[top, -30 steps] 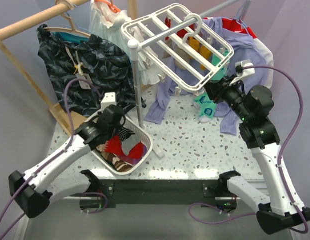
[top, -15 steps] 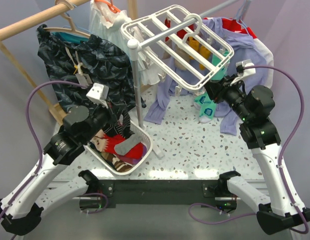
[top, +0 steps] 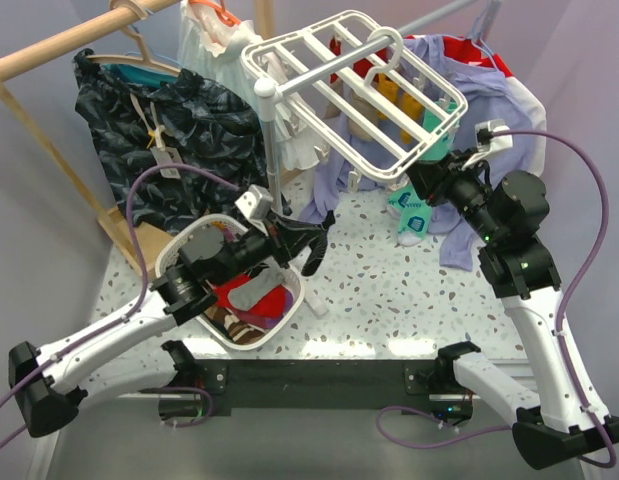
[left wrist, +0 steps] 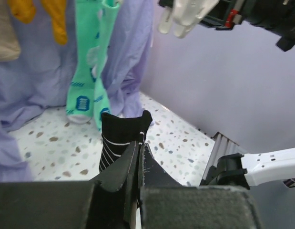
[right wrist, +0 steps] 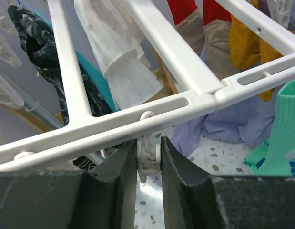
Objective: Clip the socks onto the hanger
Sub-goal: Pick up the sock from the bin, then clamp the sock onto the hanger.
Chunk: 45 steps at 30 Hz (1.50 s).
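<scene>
The left arm (top: 101, 335) and right arm (top: 551, 335) are white-shelled with black joints. A purple cable (top: 600, 205) loops off each, black bases flanking the dark mounting plate (top: 319, 380).

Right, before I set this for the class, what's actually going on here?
Two robot arms are working on hanging laundry. The left gripper is shut on a black striped sock, held in the air beside the white basket. The right gripper is pinching a small white clip under the white hanger frame. The sock has not reached the clip yet, and red fabric lies in the basket.
</scene>
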Motion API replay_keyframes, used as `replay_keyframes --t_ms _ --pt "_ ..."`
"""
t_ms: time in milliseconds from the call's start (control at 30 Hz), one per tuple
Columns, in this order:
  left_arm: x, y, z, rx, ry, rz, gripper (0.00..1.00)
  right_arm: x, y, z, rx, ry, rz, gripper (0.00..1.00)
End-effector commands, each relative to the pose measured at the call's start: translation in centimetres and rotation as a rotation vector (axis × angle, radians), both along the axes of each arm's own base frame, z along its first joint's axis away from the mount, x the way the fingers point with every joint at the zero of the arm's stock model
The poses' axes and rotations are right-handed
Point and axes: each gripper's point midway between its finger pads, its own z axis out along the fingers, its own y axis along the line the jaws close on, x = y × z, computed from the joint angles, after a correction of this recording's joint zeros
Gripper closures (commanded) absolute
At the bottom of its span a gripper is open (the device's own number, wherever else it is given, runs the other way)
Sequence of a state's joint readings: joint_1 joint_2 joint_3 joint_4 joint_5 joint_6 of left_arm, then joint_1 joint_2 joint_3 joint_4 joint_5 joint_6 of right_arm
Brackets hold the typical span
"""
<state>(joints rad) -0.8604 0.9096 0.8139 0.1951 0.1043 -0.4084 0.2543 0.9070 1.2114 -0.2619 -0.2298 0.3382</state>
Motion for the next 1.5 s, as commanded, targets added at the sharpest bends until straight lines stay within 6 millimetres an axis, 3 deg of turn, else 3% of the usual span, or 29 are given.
replay_keyframes --t_ms 0,333,967,1467 --pt "-0.9 -2.7 4.9 -0.184 -0.153 -0.023 1.00 -0.9 0.3 1.7 0.071 -0.006 0.017 0.95" --pt "1.3 -5.6 5.7 -0.272 -0.302 0.108 1.00 -0.9 0.6 1.8 0.150 0.046 0.017 0.96" --pt "3.6 -11.5 5.9 -0.283 -0.394 0.129 1.00 -0.7 1.2 1.4 0.203 0.097 0.038 0.96" --pt "4.9 -12.1 6.3 -0.271 -0.411 0.183 1.00 -0.8 1.7 1.2 0.229 0.113 0.063 0.96"
